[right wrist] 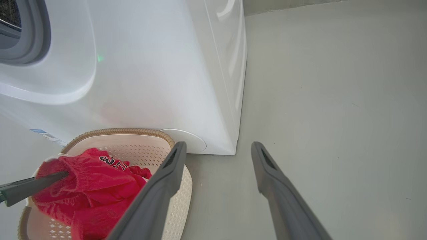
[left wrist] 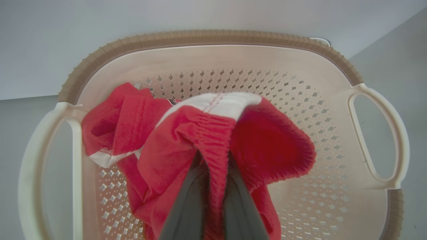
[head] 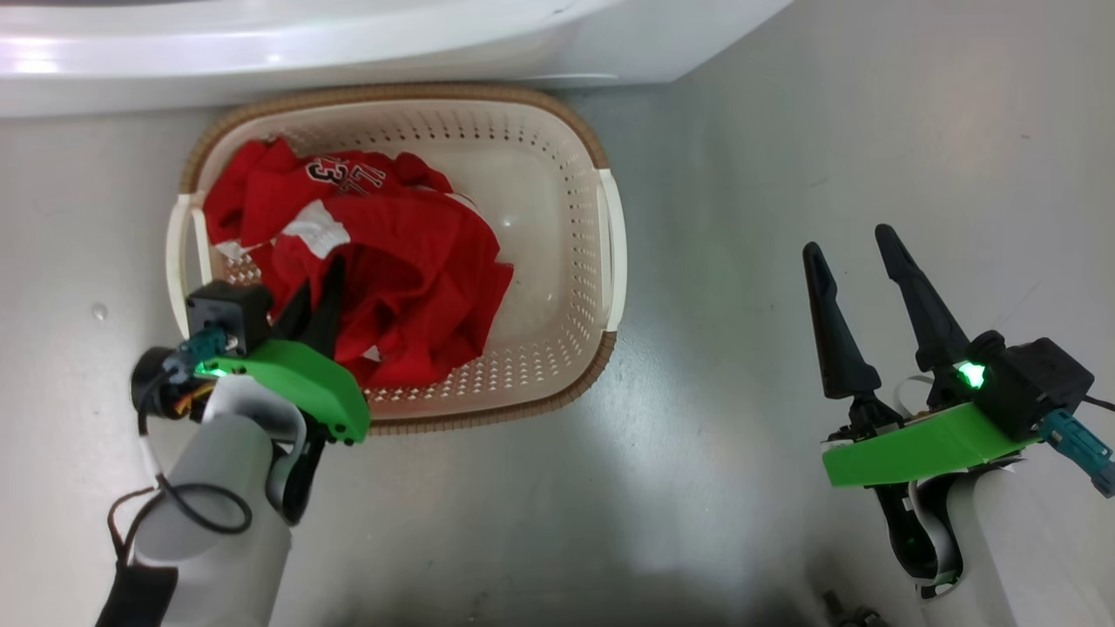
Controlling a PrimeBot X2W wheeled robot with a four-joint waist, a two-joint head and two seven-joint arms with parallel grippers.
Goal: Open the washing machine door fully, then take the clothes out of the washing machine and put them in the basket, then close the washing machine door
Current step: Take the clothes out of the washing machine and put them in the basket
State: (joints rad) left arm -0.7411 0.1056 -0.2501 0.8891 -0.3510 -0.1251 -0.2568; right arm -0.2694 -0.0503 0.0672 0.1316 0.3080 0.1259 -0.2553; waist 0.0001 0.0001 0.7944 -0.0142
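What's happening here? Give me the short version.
The robot is unloading laundry. Its left gripper is shut on a fold of the red clothes, the rest of which lie in the basket on the floor in front of the washing machine. The right gripper is open and empty, over the floor to the basket's right.

The red clothes (head: 409, 261) bear black print with white edges, where a 3 can be read beside crumpled marks that cannot, and the blue label (right wrist: 46, 135) on the washing machine (right wrist: 160, 66) is too small to read.
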